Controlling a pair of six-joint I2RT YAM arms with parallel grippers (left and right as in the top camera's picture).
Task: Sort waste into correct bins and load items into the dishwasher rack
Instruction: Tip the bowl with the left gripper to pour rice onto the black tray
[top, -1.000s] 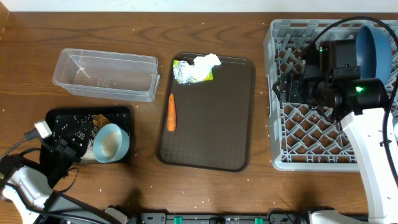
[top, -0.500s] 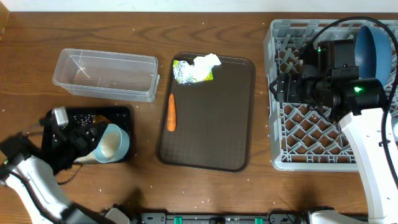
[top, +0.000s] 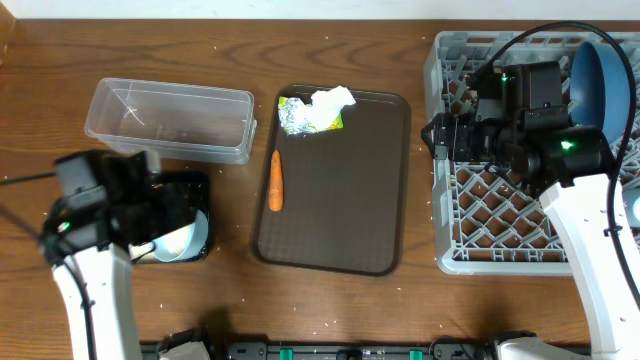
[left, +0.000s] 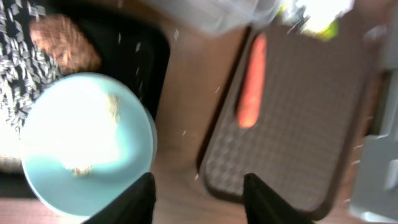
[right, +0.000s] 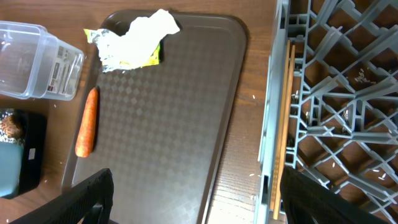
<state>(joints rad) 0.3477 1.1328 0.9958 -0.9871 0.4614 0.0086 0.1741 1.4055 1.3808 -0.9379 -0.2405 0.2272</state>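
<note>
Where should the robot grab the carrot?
Probably the carrot at its thick middle, coming from straight above and squeezing across its width. It lies flat, long and thin, close beside the tray's left rim, so a sideways approach looks blocked.

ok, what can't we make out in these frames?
- Black tray: overhead, the blurred left arm covers most of it.
- Light blue cup: left wrist, blur and glare wash out its contents.
- Foil wrapper: tissue covers part of it, overhead and right wrist.
- Rack: overhead, right arm hides its middle.
- Clear tub: right wrist, cut off by the left edge.
</note>
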